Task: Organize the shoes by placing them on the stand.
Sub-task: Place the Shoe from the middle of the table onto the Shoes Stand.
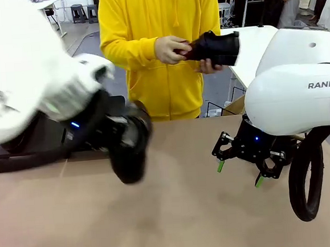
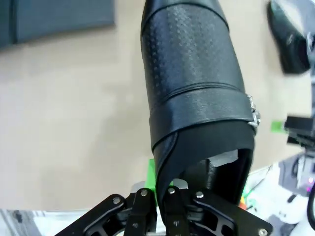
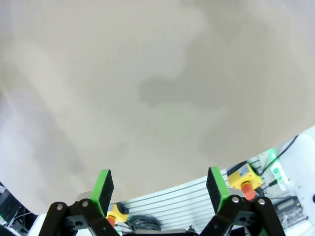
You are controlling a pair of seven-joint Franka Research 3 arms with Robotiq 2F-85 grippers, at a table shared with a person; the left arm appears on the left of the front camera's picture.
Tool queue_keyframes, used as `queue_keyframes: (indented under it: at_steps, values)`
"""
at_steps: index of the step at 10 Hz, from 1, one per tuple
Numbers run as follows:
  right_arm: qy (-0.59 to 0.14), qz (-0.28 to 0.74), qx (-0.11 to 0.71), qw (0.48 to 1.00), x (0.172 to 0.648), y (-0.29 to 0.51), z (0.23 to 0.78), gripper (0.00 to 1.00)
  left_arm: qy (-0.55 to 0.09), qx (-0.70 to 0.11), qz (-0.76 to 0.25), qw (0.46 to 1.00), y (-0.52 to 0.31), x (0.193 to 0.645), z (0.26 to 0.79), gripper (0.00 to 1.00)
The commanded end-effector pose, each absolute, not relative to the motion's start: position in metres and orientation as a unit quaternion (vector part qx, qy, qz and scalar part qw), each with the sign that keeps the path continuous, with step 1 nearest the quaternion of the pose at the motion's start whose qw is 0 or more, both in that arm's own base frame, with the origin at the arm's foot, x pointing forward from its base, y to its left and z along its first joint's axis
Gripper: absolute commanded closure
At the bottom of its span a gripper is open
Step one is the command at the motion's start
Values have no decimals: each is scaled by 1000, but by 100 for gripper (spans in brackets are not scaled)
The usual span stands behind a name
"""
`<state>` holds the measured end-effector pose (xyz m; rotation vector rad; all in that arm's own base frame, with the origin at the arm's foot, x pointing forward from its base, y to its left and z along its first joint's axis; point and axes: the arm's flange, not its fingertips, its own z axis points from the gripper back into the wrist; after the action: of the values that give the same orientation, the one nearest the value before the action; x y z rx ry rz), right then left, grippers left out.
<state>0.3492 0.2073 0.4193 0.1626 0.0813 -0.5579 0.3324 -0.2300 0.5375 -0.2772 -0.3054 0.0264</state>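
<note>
**Partner:** What are you struggling to make out?

**Me:** In the front view my left arm is blurring together with the shoe (image 1: pixel 127 152), so I am going by the wrist camera. There the stand (image 2: pixel 59 17) is being cut off at the top corner, well beyond my fingers.

**Partner:** Is anything inside the shoe?

**Me:** Something pale is showing in its opening, but I cannot tell what.

**Partner:** And your grip?

**Me:** My left gripper (image 2: pixel 165 191) is clamping the shoe's collar, with the toe pointing straight ahead of the fingers. A second shoe (image 2: pixel 290 44) is lying off to one side. My right gripper (image 3: pixel 160 189) is hanging spread wide, gripping nothing, facing the table (image 1: pixel 179 225). A third shoe (image 1: pixel 213 48) is sitting in the person's hands (image 1: pixel 170 48), far beyond both grippers.
</note>
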Motion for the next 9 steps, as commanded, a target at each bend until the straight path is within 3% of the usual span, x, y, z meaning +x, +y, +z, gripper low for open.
queue_keyframes:
  at_steps: [1, 3, 4, 5, 9]
  values:
    - [34, -270, 76, 959, 350, 206, 421, 0, -212, -118, 28, 970, -178, 374, 525, 100]
    - [34, -270, 76, 959, 350, 206, 421, 0, -215, -77, 15, 974, -140, 407, 523, 100]
    - [34, -270, 76, 959, 350, 206, 421, 0, -127, -188, 74, 971, -140, 405, 529, 100]
    - [34, -270, 76, 959, 350, 206, 421, 0, -213, -91, 30, 972, -131, 395, 528, 100]
    - [34, -270, 76, 959, 350, 206, 421, 0, -192, -100, 31, 976, -131, 401, 520, 100]
